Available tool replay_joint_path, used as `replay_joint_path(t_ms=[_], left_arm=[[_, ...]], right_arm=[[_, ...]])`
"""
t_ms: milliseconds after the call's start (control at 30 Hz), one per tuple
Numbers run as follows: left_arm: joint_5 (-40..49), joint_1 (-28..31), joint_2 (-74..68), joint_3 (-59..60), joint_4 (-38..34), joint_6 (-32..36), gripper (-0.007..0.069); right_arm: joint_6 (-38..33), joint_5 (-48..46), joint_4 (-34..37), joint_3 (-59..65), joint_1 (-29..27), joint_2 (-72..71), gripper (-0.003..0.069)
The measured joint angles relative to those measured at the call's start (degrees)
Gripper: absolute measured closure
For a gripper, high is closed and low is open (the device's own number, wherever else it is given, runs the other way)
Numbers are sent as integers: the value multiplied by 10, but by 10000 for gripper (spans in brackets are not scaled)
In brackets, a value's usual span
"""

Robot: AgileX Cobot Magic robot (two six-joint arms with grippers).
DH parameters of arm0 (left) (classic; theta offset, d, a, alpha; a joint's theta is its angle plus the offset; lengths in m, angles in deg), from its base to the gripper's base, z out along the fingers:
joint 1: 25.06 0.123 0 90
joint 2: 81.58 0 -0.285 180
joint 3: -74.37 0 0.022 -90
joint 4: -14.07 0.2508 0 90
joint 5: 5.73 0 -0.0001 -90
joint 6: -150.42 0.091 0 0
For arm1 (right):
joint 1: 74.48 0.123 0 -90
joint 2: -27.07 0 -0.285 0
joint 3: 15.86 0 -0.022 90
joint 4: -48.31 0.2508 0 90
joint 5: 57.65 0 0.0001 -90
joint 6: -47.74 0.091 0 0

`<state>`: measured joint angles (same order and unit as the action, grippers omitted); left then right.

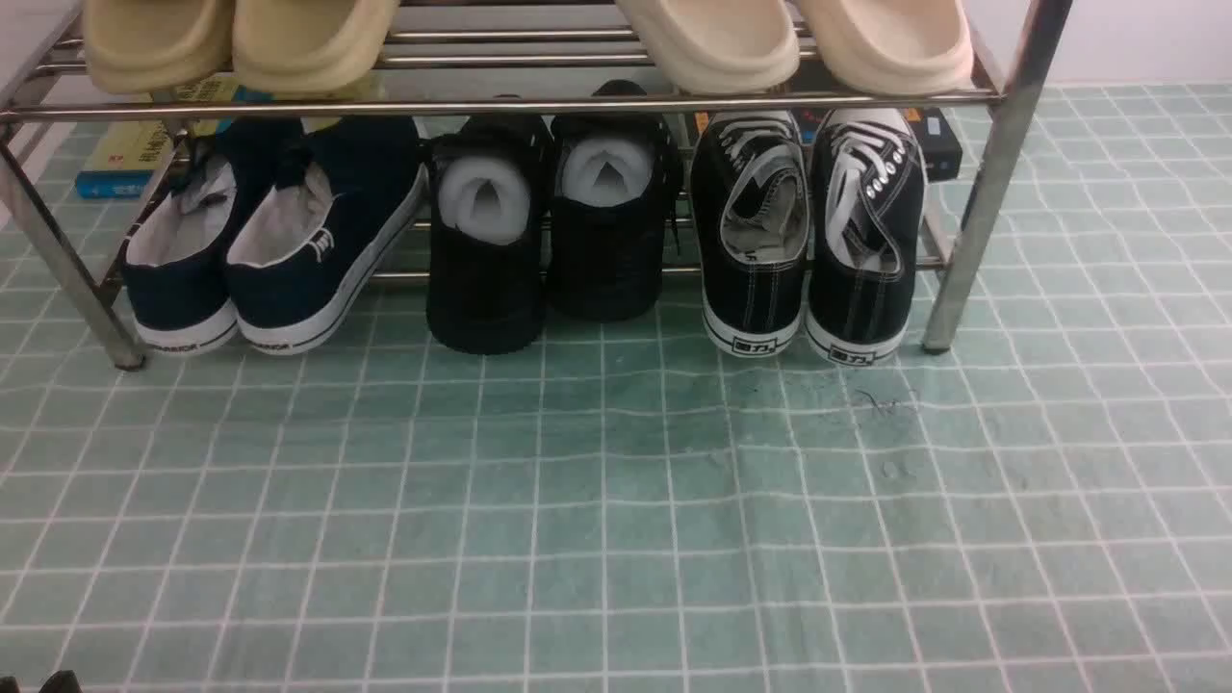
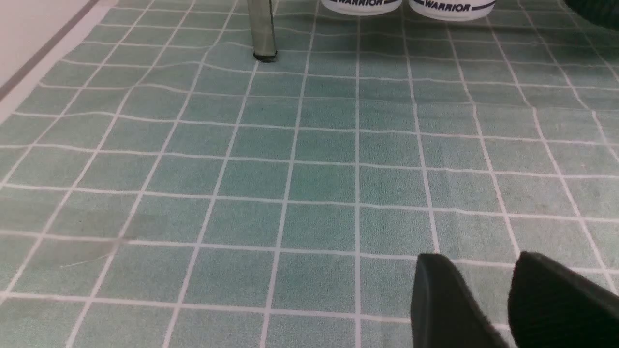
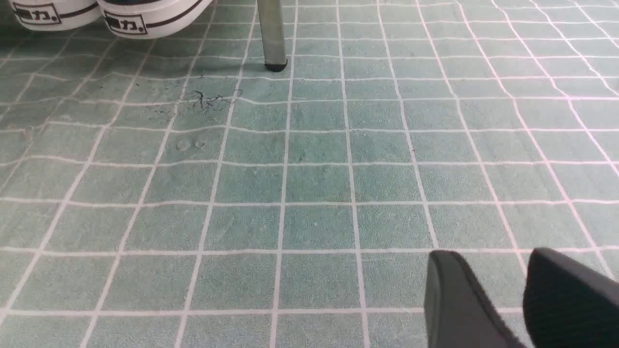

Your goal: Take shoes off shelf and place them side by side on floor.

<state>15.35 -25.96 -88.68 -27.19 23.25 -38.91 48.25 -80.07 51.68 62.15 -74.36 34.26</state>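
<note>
My left gripper (image 2: 478,270) hangs low over the pale green cloth floor with its white grid of small squares (image 1: 616,500). Its two black fingers are spread, with nothing between them.

Ahead stands the low two-tier rack of shiny silver metal bars (image 1: 539,106). On its lower tier, from the left, sit a pair of navy slip-on sneakers with white soles (image 1: 289,260). Next come two all-black shoes stuffed with white paper (image 1: 491,289).

At the right end, just beside the rack's right front leg, is the pair of black canvas low-top sneakers (image 1: 760,289). They lie close side by side with heels towards me and toes tilted up into the rack. They have white laces, white stitching down the heel, grey lining and white-edged soles. Each heel carries a small black-framed label. In my right wrist view the heels sit above floor level.

Beige foam slippers (image 1: 712,48) rest on the upper tier above.

My right gripper (image 3: 491,266) also hovers over bare floor, fingers apart and empty, well short of the sneakers.
</note>
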Motion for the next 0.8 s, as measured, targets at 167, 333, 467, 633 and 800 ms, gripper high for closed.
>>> replay_joint_path(t_ms=[167,333,467,633,800], left_arm=[[0,0,0,0,0,0,382],[0,0,0,0,0,0,382],[0,0,0,0,0,0,382],[0,0,0,0,0,0,382],[0,0,0,0,0,0,382]], right_arm=[[0,0,0,0,0,0,420],[0,0,0,0,0,0,420],[0,0,0,0,0,0,420],[0,0,0,0,0,0,420],[0,0,0,0,0,0,420]])
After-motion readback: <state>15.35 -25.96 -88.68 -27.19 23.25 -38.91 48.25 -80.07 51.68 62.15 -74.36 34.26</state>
